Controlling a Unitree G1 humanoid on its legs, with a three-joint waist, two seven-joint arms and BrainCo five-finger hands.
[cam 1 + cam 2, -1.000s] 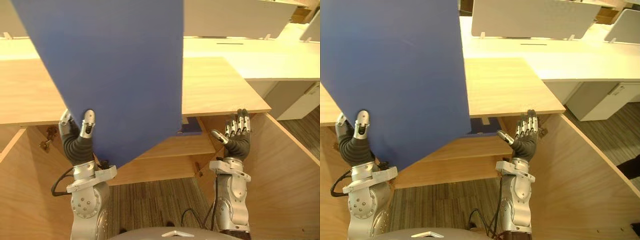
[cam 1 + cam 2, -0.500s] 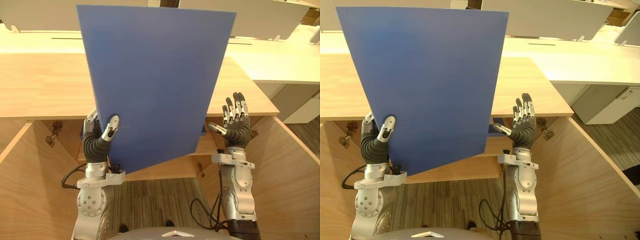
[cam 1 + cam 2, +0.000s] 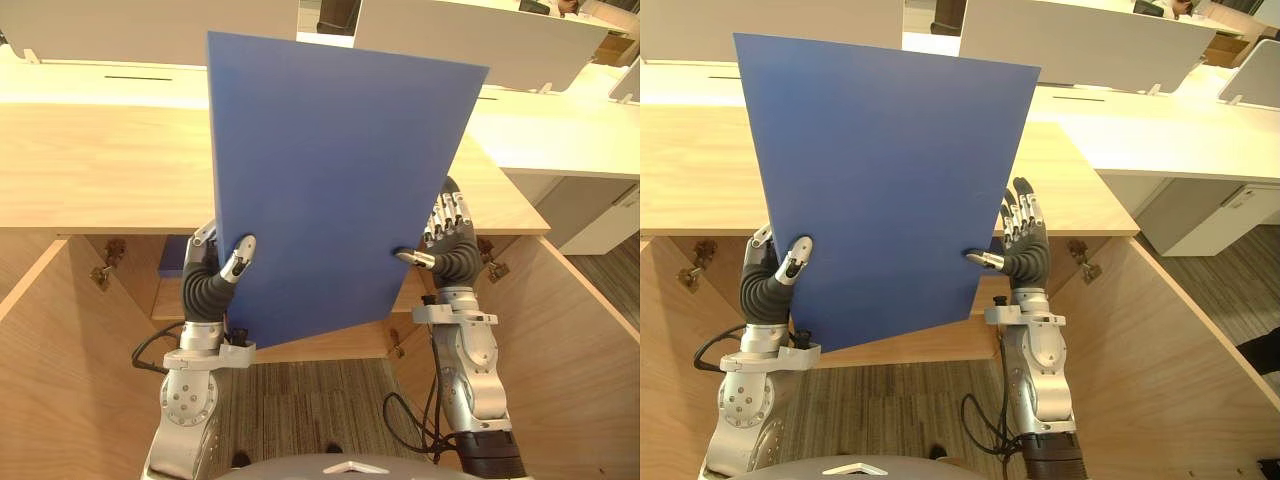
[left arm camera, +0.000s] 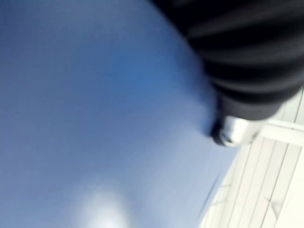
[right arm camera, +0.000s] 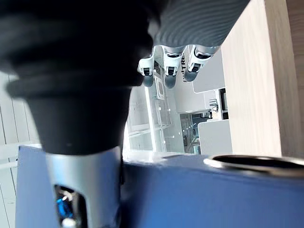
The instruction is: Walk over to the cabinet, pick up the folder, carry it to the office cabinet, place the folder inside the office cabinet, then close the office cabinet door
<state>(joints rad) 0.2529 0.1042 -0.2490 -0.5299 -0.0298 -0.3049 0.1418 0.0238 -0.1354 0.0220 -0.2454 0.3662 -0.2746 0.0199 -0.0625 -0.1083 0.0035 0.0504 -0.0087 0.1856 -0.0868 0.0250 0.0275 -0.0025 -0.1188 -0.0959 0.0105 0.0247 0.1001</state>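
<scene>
My left hand (image 3: 207, 288) pinches the folder (image 3: 340, 180) at its lower left corner, thumb curled onto the front and fingers behind it. The folder stands upright over the bench (image 3: 100, 170), above the open cabinet (image 3: 585, 340). My right hand (image 3: 452, 252) keeps its fingers straight and spread at the folder's right edge, thumb tip touching the front.

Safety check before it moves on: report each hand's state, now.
Left hand: shut on the blue folder, thumb in front, fingers behind.
Right hand: open, fingers straight, thumb touching the folder's front.
</scene>
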